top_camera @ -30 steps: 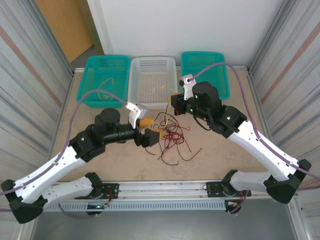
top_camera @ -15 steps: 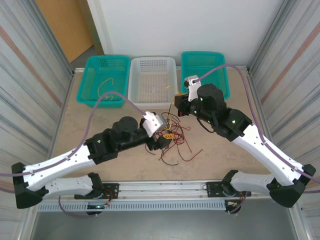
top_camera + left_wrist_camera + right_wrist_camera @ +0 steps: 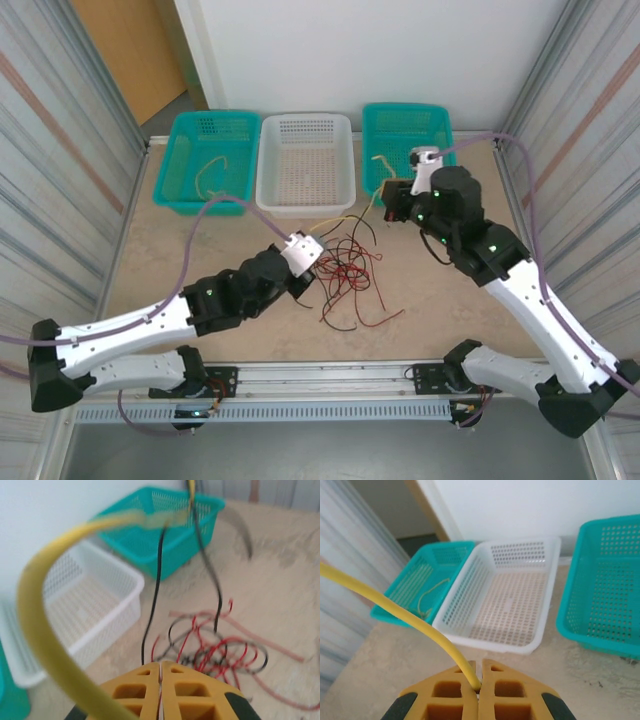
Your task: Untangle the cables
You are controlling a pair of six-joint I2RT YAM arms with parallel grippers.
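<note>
The red and black cables (image 3: 345,278) are tangled at the centre of the worktop (image 3: 420,330). The yellow cable (image 3: 405,611) is pinched in the clenched right claw (image 3: 479,669), at two o'clock from them. The left claw (image 3: 160,667) is clenched at nine o'clock.

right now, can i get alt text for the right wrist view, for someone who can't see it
The right gripper is shut on a yellow cable that arcs up and off the image's left edge. Beyond it on the tan table, a white basket sits between a teal basket holding a thin tan wire and another teal basket.
</note>
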